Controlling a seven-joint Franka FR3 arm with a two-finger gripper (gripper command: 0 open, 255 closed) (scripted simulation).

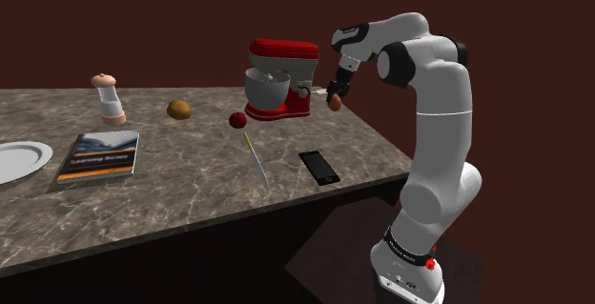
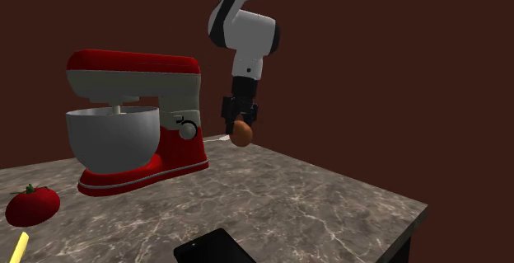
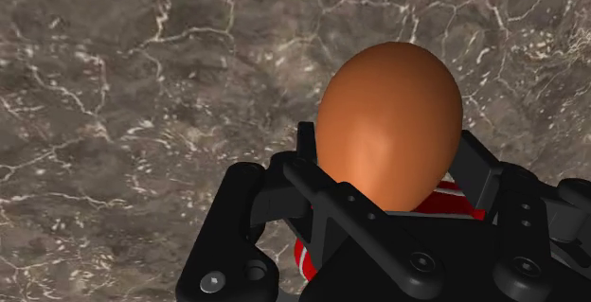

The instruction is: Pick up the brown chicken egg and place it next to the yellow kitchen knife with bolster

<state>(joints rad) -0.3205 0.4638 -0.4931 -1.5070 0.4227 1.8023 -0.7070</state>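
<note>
I have the egg (image 3: 388, 125) clamped in the pincer (image 3: 390, 172), one black finger on each flank and the rounded end poking out past the tips. It hangs clear above the table (image 1: 191, 197), over the far corner at the stand's end, just beside the base of the red mixer (image 2: 132, 121) and apart from it.

The knife (image 1: 256, 162) lies well away toward the middle of the table. Its yellow handle points to the far edge and its blade to the near edge. A tomato (image 1: 237, 119) sits close by the handle end, and a black phone (image 1: 318, 167) lies flat between the knife and the end of the table where I am holding the egg.

My worries from here:
- The shell is smooth and curved and the fingers grip only its sides, so I judge a jerky swing could let it slide out and drop.
- The mixer is the nearest obstacle, and a sideways move made too low could knock the egg or my wrist against it.
- The free space beside the knife is narrow on the handle side because of the tomato. Coming down there could nudge the tomato or the knife.
- Setting down too hard could crack the shell.
- If I let go above the surface, the egg could roll off toward the phone or the near edge.
</note>
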